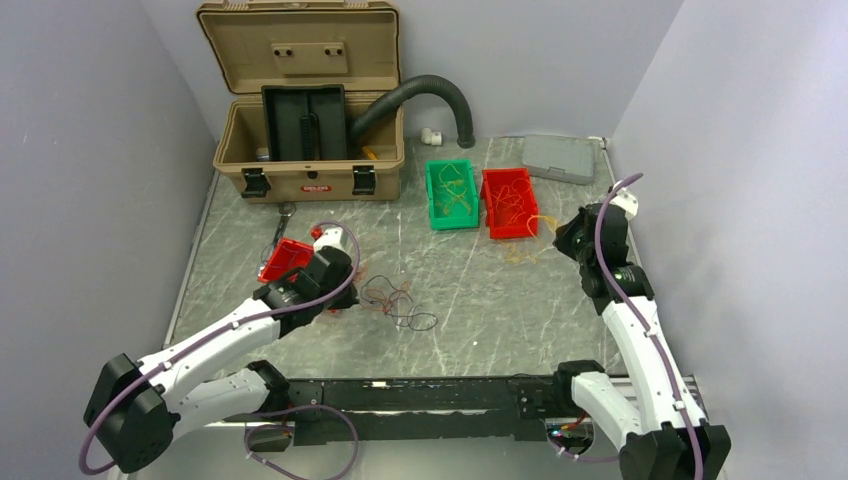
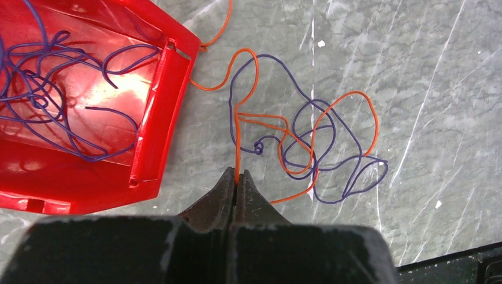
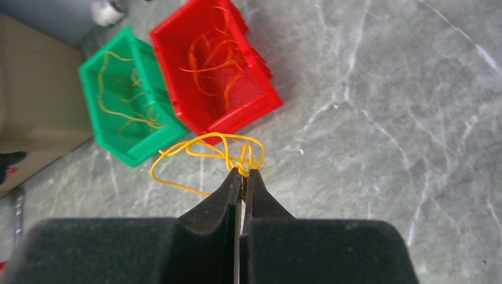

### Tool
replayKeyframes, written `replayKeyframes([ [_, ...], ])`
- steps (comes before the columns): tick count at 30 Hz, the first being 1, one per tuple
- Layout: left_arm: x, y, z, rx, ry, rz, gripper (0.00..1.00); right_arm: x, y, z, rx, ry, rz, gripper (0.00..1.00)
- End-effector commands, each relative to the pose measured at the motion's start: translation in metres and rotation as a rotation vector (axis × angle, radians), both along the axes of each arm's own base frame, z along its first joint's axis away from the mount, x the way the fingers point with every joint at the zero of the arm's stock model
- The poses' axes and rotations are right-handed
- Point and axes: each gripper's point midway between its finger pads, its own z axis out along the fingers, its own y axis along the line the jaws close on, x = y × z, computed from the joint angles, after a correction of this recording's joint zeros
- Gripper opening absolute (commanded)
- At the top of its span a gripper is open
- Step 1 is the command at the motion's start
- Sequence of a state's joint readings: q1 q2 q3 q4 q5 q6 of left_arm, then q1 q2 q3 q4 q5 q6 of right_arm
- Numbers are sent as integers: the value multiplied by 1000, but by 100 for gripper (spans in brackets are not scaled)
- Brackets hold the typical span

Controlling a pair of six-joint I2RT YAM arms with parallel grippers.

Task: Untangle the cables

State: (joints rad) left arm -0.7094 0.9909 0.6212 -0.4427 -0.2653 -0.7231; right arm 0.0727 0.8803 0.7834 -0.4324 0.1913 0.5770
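On the table [image 1: 480,300], centre, at 12 o'clock from your left tool [image 2: 237,176]:

Item 1. The cables [image 2: 308,148], orange and purple strands looped through each other. Left tool pressed together, pinching one orange strand [image 2: 237,148] at its tip. Draw it slowly toward 6 o'clock, keeping low; pause if the rest of the tangle drags along.

Item 2. A yellow cable [image 3: 201,148], coiled loosely at 12 o'clock of your right tool [image 3: 243,173], just short of the red bin [image 3: 237,121]. Right tool closed tight on a yellow loop. Lift gently so the coil pays out; the green bin [image 3: 160,139] at 10 o'clock, already holding yellow, looks the likely home.
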Motion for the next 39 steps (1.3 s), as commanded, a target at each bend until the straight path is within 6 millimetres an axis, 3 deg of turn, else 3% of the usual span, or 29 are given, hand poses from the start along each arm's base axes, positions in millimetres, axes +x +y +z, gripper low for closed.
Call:
replayKeyframes([
  [1, 2, -19, 8, -54, -11, -83, 0, 9, 28, 48, 31, -111, 171, 0],
  [4, 3, -32, 13, -94, -33, -147, 0, 14, 48, 66, 71, -132, 280, 0],
  [11, 1, -54, 30, -82, -85, -249, 0, 33, 77, 130, 110, -239, 412, 0],
  [16, 1, -63, 39, -50, -111, -282, 0, 54, 102, 156, 129, -274, 467, 0],
  [26, 2, -77, 52, -59, -137, -325, 0, 119, 130, 184, 114, -310, 493, 0],
  [33, 1, -80, 52, -61, -132, -331, 0, 170, 135, 169, 61, -276, 467, 0],
  [39, 2, -82, 54, -59, -135, -339, 0, 193, 136, 182, 26, -288, 459, 0],
])
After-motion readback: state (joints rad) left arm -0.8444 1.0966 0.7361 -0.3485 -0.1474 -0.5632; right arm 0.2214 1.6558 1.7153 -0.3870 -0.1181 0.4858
